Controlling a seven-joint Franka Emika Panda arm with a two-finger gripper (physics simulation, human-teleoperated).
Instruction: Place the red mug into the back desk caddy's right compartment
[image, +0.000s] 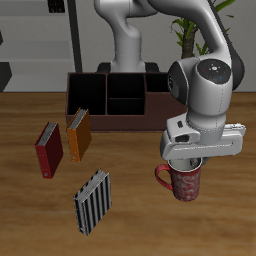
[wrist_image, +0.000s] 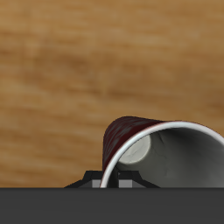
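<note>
The mug (image: 185, 182) stands upright on the table (image: 30, 220), directly under the gripper (image: 190, 158). The gripper's body covers the rim, so the fingertips are hidden and I cannot tell if they are spread or pinching the mug. In the wrist view the mug (wrist_image: 166, 153) is cut off at the edge; only part of the pale rim and the red side shows. Farther back, well apart from the gripper, is the caddy (image: 110, 100), partly hidden behind the arm.
</note>
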